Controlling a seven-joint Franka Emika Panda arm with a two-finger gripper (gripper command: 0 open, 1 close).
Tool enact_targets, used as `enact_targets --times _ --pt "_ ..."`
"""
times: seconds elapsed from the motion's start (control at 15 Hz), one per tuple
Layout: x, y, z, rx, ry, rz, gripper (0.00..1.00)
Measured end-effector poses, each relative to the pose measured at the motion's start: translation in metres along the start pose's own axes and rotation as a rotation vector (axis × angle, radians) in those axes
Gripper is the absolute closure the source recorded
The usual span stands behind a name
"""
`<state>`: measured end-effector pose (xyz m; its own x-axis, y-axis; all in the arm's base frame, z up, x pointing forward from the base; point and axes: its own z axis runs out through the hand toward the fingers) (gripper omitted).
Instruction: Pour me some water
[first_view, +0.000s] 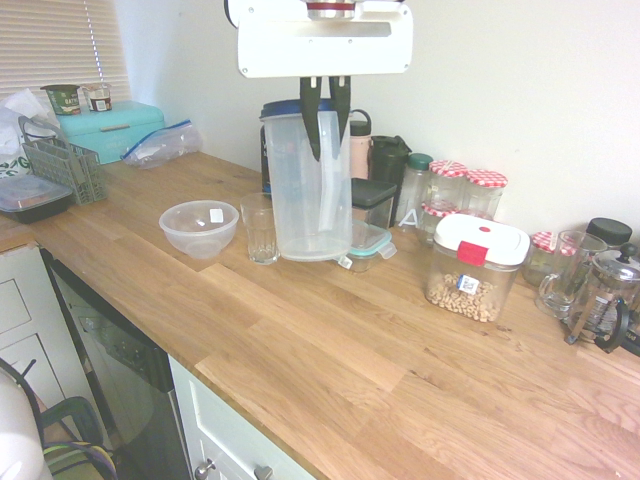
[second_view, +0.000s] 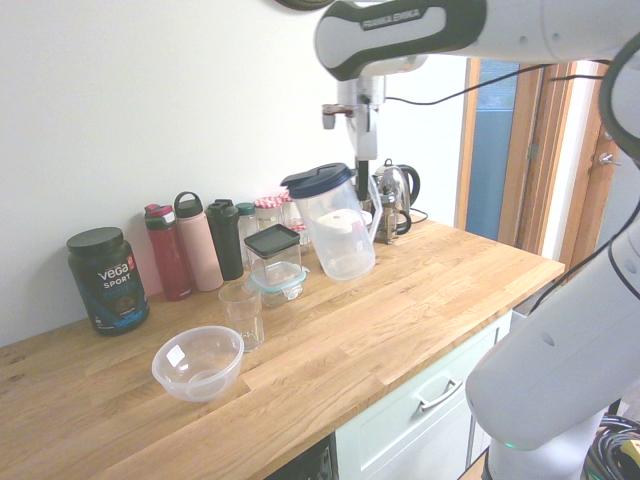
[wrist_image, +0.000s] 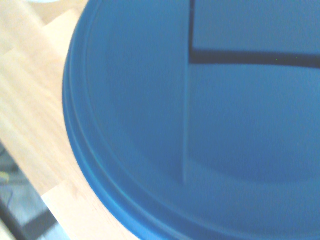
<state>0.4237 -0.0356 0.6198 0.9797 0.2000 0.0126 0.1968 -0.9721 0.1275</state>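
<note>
Gripper (first_view: 326, 128): fingers nearly closed, the jug's handle between them; points straight down beside the jug's lid in the second exterior view.
Jug (first_view: 310, 190): tall clear plastic, held slightly tilted above the wooden worktop (first_view: 330, 350), handle visible in the second exterior view.
Lid (second_view: 317, 180): dark blue, seated on the jug; fills most of the wrist view, blurred.
Water: too faint to make out inside the jug; level cannot be told.
Glass (first_view: 259, 228): empty-looking clear tumbler, upright, just beside the jug on the bowl's side.
Bowl (first_view: 199, 229): clear plastic, open side up, beyond the glass from the jug, small white label on its wall.
Nut box (first_view: 476, 268): clear, white lid with red clasp, beige nuts in the bottom; well apart from the jug, opposite side to the glass.
Small tub (first_view: 366, 243): teal-rimmed, on the worktop, clear of the jug's base.
Bottles (second_view: 200, 243): red, pink and dark green, behind the jug by the wall.
Black tub (second_view: 107, 279): dark tub, "Vega Sport" on its label, well apart from the jug, past the bottles.
</note>
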Motion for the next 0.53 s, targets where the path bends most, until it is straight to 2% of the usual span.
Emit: enact_targets --times 0.27,0.53 --pt "0.06 -0.046 0.033 -0.224 -0.133 -0.129 1.0" --pt "0.072 -0.097 0.027 -0.488 -0.223 -0.22 1.0"
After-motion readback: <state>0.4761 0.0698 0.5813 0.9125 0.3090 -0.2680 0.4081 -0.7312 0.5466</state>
